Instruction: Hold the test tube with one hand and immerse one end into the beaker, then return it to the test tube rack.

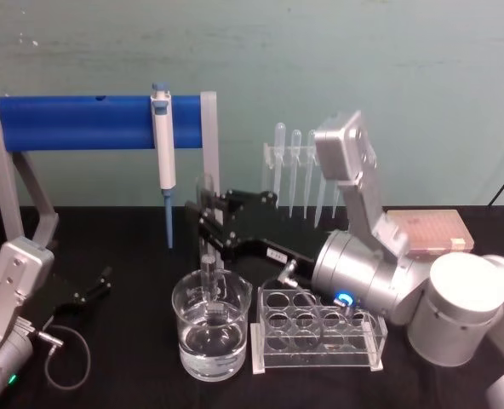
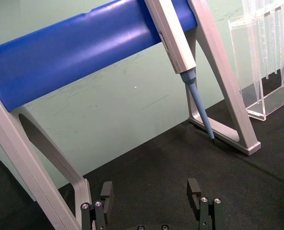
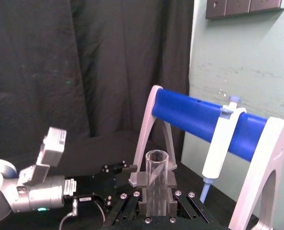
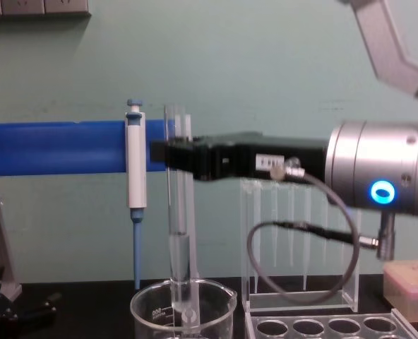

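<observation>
Holds the test tube (image 4: 178, 212) vertical, pinched near its rim in the right gripper (image 4: 175, 157), round end down inside the beaker (image 4: 147, 311), the rack (image 1: 318, 351) just to its right, the left gripper (image 2: 151, 191) parked wide, farther off.

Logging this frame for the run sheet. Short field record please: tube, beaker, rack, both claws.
test tube: upright, lower end inside the beaker, upper part clamped
beaker: on the black table, holds clear liquid
rack: right of the beaker, tube not in it
right claw: shut on the test tube, above the beaker
left claw: open, low at the table's left, idle
micropipette: hangs on the blue bar behind
step: tube being lowered into the beaker, return to rack not yet done
</observation>
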`<state>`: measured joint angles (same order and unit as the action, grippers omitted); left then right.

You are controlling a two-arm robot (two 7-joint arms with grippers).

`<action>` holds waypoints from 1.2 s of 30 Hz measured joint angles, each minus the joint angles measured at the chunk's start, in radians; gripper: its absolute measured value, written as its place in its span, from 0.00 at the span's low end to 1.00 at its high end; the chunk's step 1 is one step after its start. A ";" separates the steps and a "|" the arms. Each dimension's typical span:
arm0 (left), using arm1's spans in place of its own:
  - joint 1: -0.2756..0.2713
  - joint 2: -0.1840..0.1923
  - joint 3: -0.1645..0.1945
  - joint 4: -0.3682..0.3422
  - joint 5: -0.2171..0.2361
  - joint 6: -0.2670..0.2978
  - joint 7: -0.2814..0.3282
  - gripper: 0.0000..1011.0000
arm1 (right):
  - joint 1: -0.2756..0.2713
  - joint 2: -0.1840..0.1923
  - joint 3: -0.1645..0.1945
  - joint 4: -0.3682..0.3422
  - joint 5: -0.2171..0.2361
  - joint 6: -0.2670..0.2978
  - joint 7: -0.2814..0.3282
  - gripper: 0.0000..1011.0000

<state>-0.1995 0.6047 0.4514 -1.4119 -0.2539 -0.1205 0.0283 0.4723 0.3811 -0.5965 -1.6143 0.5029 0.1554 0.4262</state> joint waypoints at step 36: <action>0.000 0.000 0.000 0.000 0.000 0.000 0.000 0.99 | -0.093 -0.074 0.021 0.187 -0.111 -0.174 0.078 0.22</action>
<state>-0.1995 0.6047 0.4514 -1.4120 -0.2539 -0.1205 0.0283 0.3790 0.3071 -0.5756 -1.4272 0.3921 -0.0181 0.5039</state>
